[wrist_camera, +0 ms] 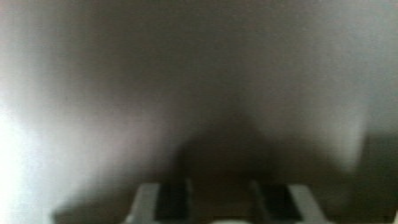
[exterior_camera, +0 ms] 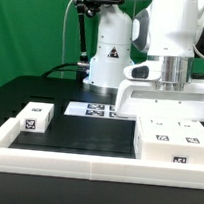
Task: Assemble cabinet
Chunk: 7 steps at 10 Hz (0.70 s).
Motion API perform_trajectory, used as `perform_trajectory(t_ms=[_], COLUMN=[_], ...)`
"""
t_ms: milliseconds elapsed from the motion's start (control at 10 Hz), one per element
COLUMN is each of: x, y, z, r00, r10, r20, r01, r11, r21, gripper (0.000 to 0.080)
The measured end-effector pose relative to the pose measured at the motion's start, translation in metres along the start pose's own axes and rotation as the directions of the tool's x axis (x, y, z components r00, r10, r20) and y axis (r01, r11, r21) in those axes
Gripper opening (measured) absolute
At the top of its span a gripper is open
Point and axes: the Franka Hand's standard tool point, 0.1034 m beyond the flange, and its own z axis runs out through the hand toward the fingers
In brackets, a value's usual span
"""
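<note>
Exterior and wrist views of a cabinet assembly. The black bench (exterior_camera: 87,137) fills the scene in front of a green backdrop. The white arm (exterior_camera: 182,27) rises from its base at the rear centre and bends down on the exterior view's right, where its wide white hand (exterior_camera: 161,97) hangs directly over the cabinet. A low white rail (exterior_camera: 84,167) borders the bench along the front and up the exterior view's left.

The cabinet (exterior_camera: 171,146), a white boxy piece with black-and-white tags on its upper face, sits in the front corner on the exterior view's right, close against the rail. The marker board (exterior_camera: 94,110) lies flat near the arm's base. A small white tagged block (exterior_camera: 35,117) stands well apart from the cabinet, on the exterior view's left near the rail.

In the blurred wrist view, the fingers (wrist_camera: 169,200) show as two dark bars with a narrow gap, close to a pale surface. Whether they are clamped on anything cannot be told.
</note>
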Motion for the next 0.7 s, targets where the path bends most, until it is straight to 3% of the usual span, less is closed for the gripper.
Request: perform_trajectory(t_ms=[100,200,300,700], x=[0.000,0.000,0.000,0.010], y=[0.000,0.000,-0.001,-0.002], z=[0.000,-0.001,-0.011,-0.059], r00=[1.000,1.000,1.000,1.000], r10=[0.000,-0.002,-0.005,-0.022], r20=[0.001,0.002,0.011,0.016], r01=[0.000,0.002,0.005,0.022], r11=[1.000,1.000,1.000,1.000], r21=[0.000,0.000,0.000,0.003], gripper=[0.0056,0.0056,0.0014,0.0001])
